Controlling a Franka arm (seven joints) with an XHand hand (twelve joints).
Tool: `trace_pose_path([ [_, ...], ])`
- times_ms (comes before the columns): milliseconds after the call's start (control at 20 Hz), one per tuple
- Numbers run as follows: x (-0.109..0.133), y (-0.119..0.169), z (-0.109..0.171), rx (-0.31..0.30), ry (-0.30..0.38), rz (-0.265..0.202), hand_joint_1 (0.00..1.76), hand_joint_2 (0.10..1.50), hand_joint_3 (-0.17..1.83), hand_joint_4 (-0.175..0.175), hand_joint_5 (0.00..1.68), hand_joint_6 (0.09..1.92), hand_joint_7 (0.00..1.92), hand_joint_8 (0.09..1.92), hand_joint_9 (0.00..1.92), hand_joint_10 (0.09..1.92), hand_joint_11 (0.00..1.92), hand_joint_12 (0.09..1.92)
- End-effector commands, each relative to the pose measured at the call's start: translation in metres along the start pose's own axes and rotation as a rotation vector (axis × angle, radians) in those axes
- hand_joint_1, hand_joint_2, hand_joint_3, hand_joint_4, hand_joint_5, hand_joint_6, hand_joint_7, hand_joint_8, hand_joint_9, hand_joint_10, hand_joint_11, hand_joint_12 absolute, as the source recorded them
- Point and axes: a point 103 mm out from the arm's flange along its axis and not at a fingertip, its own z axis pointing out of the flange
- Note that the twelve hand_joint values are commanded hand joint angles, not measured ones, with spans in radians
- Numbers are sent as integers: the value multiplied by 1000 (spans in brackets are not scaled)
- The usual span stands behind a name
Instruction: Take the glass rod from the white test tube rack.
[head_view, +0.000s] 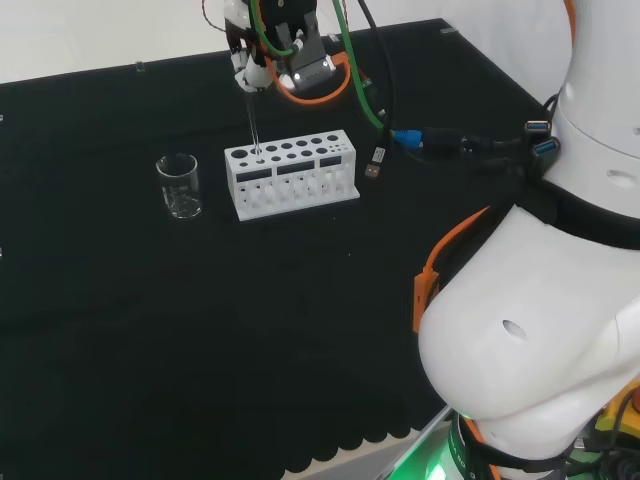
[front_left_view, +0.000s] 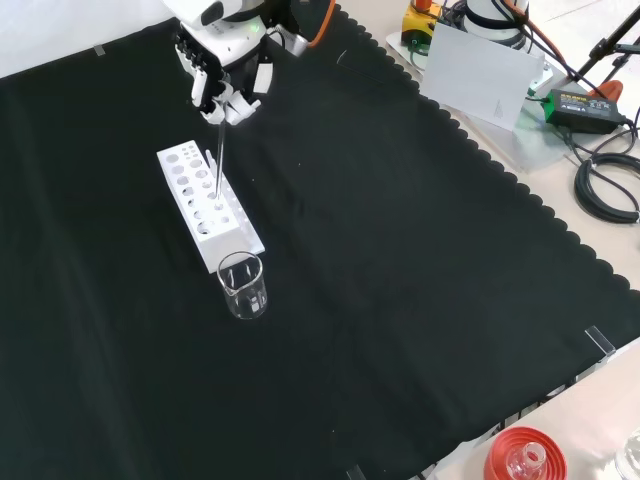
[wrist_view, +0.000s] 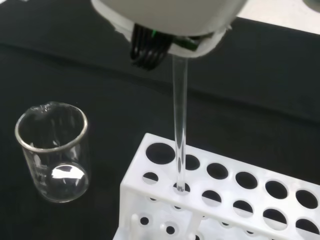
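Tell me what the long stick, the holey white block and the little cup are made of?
The glass rod looks like clear, smooth glass: you see through it. The test tube rack looks like matte white plastic, opaque with neat round holes. The beaker seems clear glass, shiny at its rim, though it could be plastic.

Clear glossy glass rod (wrist_view: 179, 125), matt white plastic rack (wrist_view: 225, 200)

Three angles (wrist closest) on rack (head_view: 291, 175)
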Motion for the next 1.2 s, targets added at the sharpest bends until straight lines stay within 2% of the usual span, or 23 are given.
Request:
trace_pose_path([
  [50, -1, -19, -18, -5, -23, 4, 1218, 597, 811, -175, 1231, 810, 1656, 658, 1837, 443, 1699, 701],
  [800, 6, -46, -45, -40, -24, 18, 1219, 587, 822, -175, 1238, 803, 1668, 650, 1851, 430, 1706, 704],
  [950, -1, -50, -40, -76, 14, -7, 1219, 586, 824, -175, 1239, 802, 1669, 649, 1853, 429, 1707, 704],
  [1200, 11, -58, -54, -67, -14, -7, 1219, 584, 827, -175, 1241, 801, 1671, 648, 1856, 426, 1707, 704],
])
